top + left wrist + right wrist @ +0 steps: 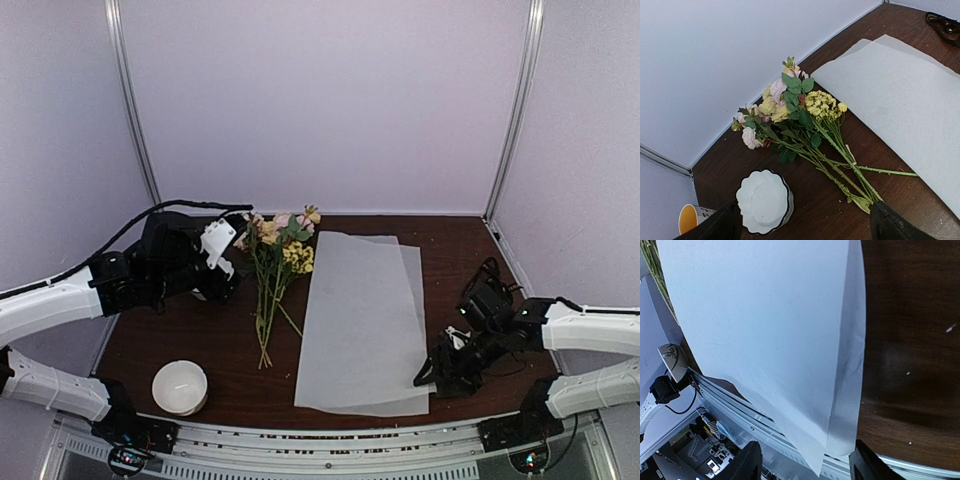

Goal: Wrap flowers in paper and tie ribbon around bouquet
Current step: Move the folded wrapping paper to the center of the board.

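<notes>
The flowers [275,268] lie unwrapped on the table [190,335], just beside the nine-o'clock edge of the paper [362,320], with the left gripper [802,227] wide open at their ten o'clock. The right gripper [805,465], jaws apart, straddles the sheet's five-o'clock corner, seemingly ready to pinch it, which calls for catching only that thin edge.

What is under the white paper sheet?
Only the dark table shows around the paper; a second layer peeks out along its right edge. The flowers lie beside it, not under. Anything flat beneath is covered and cannot be seen.
</notes>
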